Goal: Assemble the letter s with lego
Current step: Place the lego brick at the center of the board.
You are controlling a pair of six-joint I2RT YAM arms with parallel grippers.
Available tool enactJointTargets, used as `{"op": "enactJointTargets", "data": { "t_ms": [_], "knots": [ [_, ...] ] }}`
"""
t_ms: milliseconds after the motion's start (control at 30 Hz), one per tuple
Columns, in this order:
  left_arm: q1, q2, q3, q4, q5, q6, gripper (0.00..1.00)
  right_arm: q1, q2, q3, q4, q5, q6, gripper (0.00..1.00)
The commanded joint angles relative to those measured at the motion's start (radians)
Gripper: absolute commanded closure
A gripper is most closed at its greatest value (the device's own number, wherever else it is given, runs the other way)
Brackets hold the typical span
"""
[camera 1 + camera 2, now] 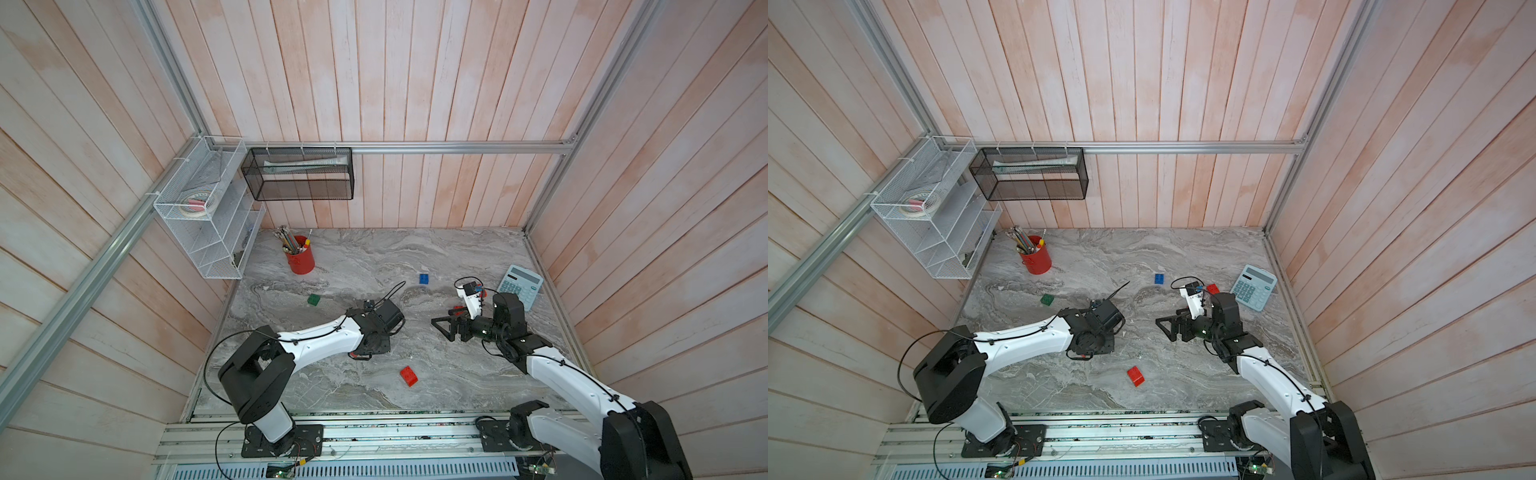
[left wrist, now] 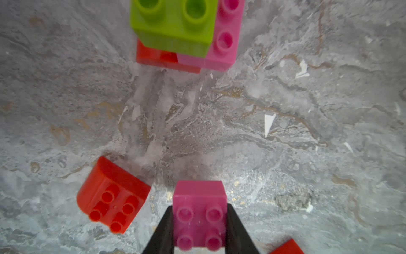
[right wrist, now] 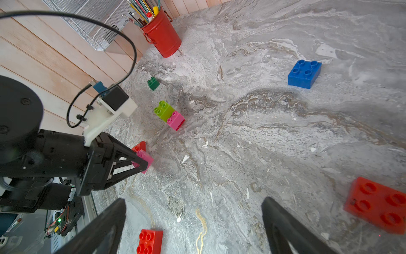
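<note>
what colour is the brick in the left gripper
Pink. The left wrist view shows it best: the pink brick sits clamped in the left gripper.

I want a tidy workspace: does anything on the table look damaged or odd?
No. Small white flecks are scattered on the marbled tabletop, the largest a triangular sliver; they are part of its pattern. The lego bricks look intact.

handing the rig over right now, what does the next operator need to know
Left pincer: shut on a pink brick.
Right pincer: open, empty.
Done: one small cluster, a lime green brick and second pink brick on a red base brick.
Loose on the table: blue brick, dark green brick, rounded red brick, long red brick.
Left: most of the S; no letter shape yet.
</note>
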Motion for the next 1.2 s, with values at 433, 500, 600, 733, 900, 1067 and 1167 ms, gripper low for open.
{"op": "enactJointTargets", "data": {
  "t_ms": [433, 500, 600, 733, 900, 1067, 1167],
  "knots": [
    [-0.014, 0.125, 0.055, 0.062, -0.021, 0.067, 0.58, -0.015, -0.030, -0.031, -0.016, -0.016, -0.002, 0.02],
    [-0.014, 0.123, 0.069, 0.048, -0.025, 0.073, 0.53, -0.017, -0.034, -0.033, -0.021, -0.015, -0.003, 0.02],
    [-0.014, 0.114, 0.084, 0.032, -0.022, 0.080, 0.46, -0.022, -0.036, -0.032, -0.024, -0.020, -0.006, 0.02],
    [-0.014, 0.078, 0.109, 0.002, -0.010, 0.116, 0.38, -0.023, -0.030, -0.030, -0.016, -0.028, -0.006, 0.02],
    [-0.004, -0.006, 0.087, -0.001, 0.041, 0.347, 0.29, -0.023, -0.019, -0.026, -0.008, -0.044, -0.017, 0.02],
    [0.091, -0.118, 0.023, 0.032, 0.214, 0.688, 0.27, -0.023, -0.023, -0.034, -0.003, -0.050, -0.023, 0.02],
    [0.148, -0.162, 0.013, 0.013, 0.303, 0.921, 0.27, -0.023, -0.033, -0.042, 0.001, -0.050, -0.020, 0.02]
  ]
}}
